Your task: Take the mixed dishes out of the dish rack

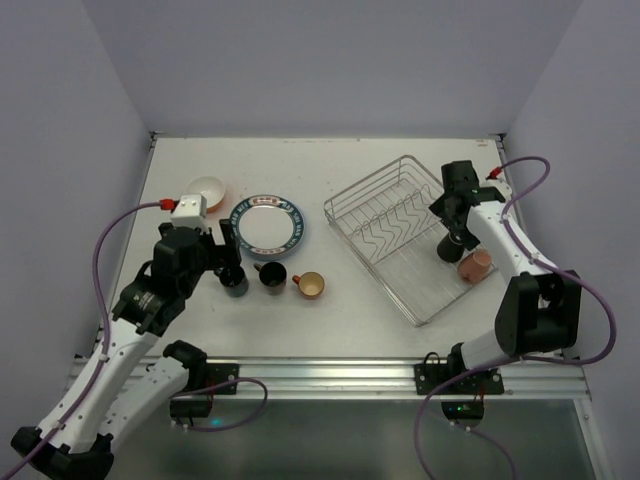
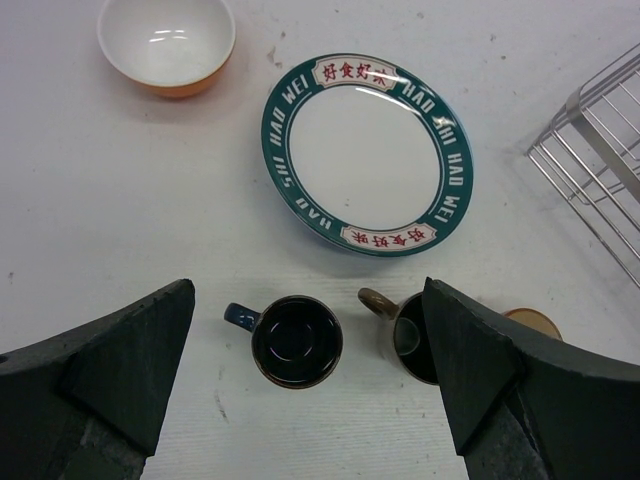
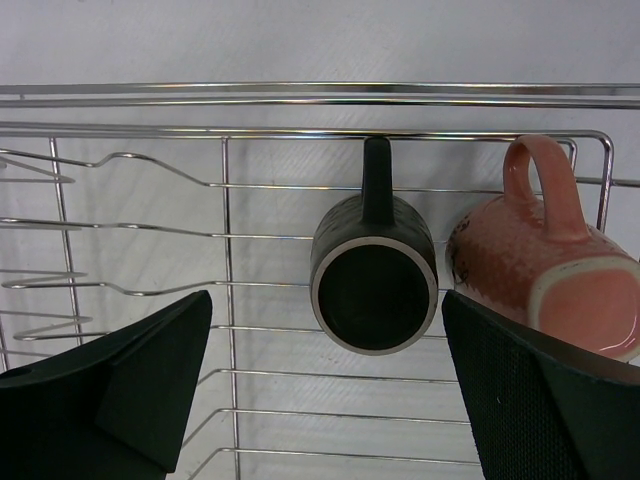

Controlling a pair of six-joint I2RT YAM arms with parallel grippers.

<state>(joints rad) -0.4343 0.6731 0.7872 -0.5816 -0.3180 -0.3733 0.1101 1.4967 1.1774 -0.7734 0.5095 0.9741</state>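
- White tabletop [image 1: 330,160] under pale lavender walls; toward its right side, the dish rack [image 1: 395,235], set at an angle.
- At the rack's right corner: black mug [image 3: 375,270] upside down, base facing the right wrist camera, handle pointing away toward the rim.
- Just beside it, pink mug [image 3: 545,270], also upside down; touching or not, hard to tell.
- Right fingers [image 3: 130,390] spread wide, holding nothing, black mug centred between them and a little ahead.
- Left fingers [image 2: 110,370] likewise spread and empty, over a dark mug [image 2: 297,342] on the tabletop, well apart from the rack.
- Plainly the right arm's reach; probably best closed across the black mug's body, clear of the pink neighbour.
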